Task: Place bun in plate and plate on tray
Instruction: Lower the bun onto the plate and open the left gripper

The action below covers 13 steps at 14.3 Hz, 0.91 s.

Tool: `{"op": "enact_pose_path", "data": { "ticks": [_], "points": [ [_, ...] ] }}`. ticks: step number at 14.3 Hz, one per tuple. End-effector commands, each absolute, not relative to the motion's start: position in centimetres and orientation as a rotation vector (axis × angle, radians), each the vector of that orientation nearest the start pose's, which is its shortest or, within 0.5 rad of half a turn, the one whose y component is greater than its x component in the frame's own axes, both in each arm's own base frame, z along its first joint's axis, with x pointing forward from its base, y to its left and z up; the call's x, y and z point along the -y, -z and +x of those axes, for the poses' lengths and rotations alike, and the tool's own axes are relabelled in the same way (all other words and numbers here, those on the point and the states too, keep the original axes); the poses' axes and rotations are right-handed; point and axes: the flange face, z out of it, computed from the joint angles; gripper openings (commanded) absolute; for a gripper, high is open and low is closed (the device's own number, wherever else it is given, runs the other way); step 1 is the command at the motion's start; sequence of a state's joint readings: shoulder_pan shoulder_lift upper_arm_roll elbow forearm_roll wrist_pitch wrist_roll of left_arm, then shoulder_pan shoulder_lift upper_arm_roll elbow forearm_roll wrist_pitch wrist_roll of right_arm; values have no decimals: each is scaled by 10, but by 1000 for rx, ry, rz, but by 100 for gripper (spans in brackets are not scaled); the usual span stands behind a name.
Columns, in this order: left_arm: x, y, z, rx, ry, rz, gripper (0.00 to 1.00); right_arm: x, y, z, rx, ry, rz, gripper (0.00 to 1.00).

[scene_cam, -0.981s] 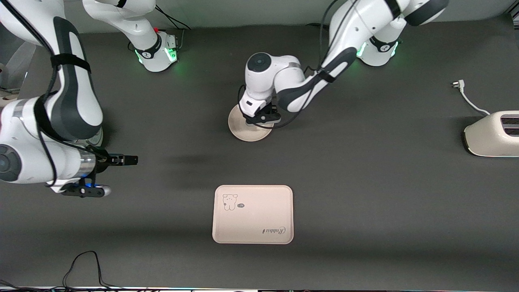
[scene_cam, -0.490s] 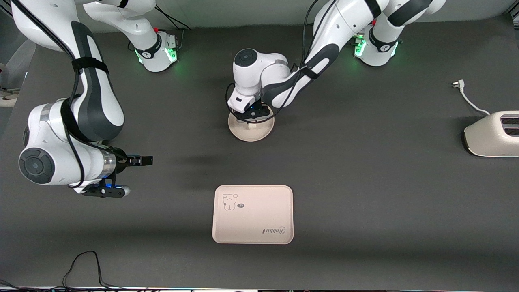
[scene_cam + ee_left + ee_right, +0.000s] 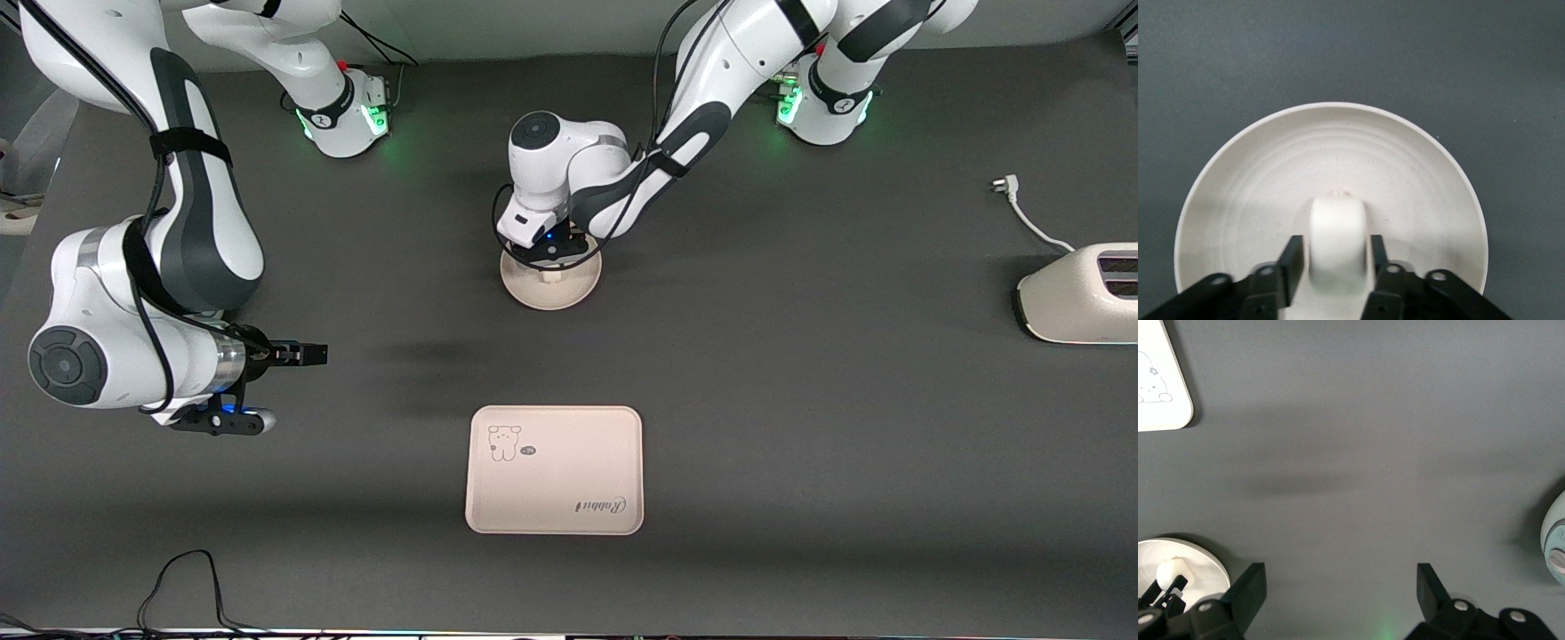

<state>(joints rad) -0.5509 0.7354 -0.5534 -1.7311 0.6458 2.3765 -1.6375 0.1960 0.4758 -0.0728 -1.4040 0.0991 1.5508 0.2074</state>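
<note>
A black cable (image 3: 178, 578) loops along the table's (image 3: 800, 427) edge nearest the front camera, at about eight o'clock from the tray (image 3: 554, 484). The tray lies flat in the middle of the table. Its bear drawing is in the corner toward the right arm's end and the cursive lettering runs along its nearer edge.

The right gripper (image 3: 298, 354) is at about ten o'clock from the tray, over bare table toward the right arm's end. It waits there with its jaws spread wide and nothing between them. The right wrist view shows its two fingers (image 3: 1248, 593) well apart.

A cream toaster (image 3: 1076, 298) sits at about two o'clock from the tray, at the left arm's end. Its white cord and plug (image 3: 1005, 185) lie farther from the front camera.

The plate (image 3: 551, 295) rests on the table at twelve o'clock from the tray, well apart from it. The bun (image 3: 553, 276) stands upright on the plate, at about its centre. The left gripper (image 3: 553, 258) is down over the plate. Its jaws are only narrowly parted, with one finger (image 3: 1293, 257) close beside the bun (image 3: 1338, 233) on each side, and they do not appear to clamp it.
</note>
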Motion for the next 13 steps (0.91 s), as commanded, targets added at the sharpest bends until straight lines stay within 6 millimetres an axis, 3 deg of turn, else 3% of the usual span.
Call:
{"op": "enact_pose_path", "data": {
  "ticks": [1,5,11,13],
  "points": [
    [584,-212,340,328,215,-3170,100,-102,-415,652,-188,-517,-3073,100],
    [578,-217,349,346,228,-3160,100,-99,-415,653,-198,-511,-3074,100],
    [552,-294,396,444,360,-3149,100,-107,-411,650,-263,-533,-3081,100],
    [538,-310,415,426,377,-3164,100,-111,-406,650,-255,-543,-3079,100]
  ]
}}
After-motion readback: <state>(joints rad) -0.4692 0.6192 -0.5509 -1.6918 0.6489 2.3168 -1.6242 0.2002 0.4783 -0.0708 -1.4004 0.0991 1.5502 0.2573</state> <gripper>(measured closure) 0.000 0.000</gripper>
